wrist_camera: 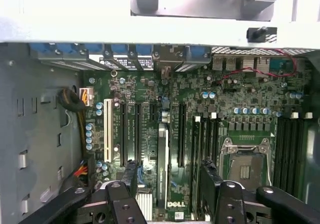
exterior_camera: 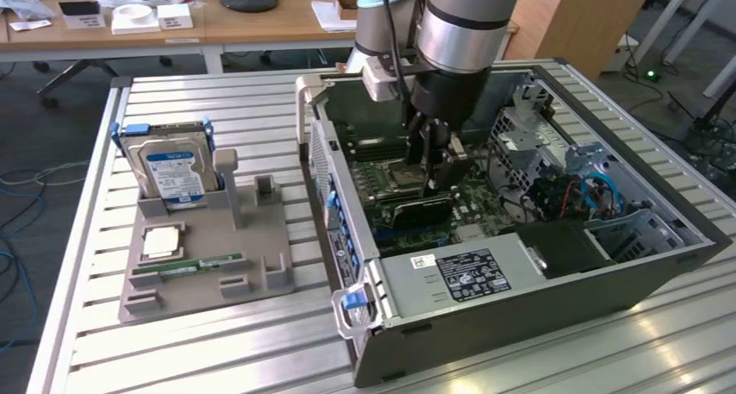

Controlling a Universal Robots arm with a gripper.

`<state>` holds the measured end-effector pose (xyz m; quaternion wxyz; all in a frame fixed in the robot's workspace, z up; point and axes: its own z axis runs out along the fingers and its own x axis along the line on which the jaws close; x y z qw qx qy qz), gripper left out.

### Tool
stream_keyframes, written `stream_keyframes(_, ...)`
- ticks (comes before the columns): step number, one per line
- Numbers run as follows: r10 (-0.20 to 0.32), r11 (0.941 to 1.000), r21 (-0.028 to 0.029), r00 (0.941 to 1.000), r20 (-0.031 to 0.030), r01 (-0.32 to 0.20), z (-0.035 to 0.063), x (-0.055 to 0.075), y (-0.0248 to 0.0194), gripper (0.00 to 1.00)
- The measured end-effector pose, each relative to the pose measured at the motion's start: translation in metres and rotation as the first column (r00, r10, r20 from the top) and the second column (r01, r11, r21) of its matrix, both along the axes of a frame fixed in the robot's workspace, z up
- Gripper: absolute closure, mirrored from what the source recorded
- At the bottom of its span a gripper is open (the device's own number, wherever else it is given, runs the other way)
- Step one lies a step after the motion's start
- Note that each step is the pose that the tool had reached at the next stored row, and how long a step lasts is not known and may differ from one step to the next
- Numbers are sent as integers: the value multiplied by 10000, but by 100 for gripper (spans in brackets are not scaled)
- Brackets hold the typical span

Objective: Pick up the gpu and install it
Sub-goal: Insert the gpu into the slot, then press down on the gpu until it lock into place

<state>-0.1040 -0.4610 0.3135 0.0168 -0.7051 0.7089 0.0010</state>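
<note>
Claw [exterior_camera: 435, 174] down inside case [exterior_camera: 644, 265], open over gpu [exterior_camera: 416, 211]. Card stands edge-on directly beneath the fingers, long axis running along the motherboard [wrist_camera: 240, 108] slots below.

We see our arm [exterior_camera: 460, 23] reaching straight down, wrist vertical. Our gripper [exterior_camera: 428, 171] points downward, its dark fingers [wrist_camera: 127, 176] open over the gpu [exterior_camera: 416, 211], which stands upright beneath them.

You're in a lab workshop: slatted aluminium bench [exterior_camera: 207, 342], open computer case [exterior_camera: 598, 265], cluttered wooden desks [exterior_camera: 230, 23] behind.
</note>
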Motion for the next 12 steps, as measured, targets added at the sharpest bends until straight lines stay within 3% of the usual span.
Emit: stream_keyframes(12, 0, 10000, 0, 10000, 1, 0, 0, 0, 0, 37)
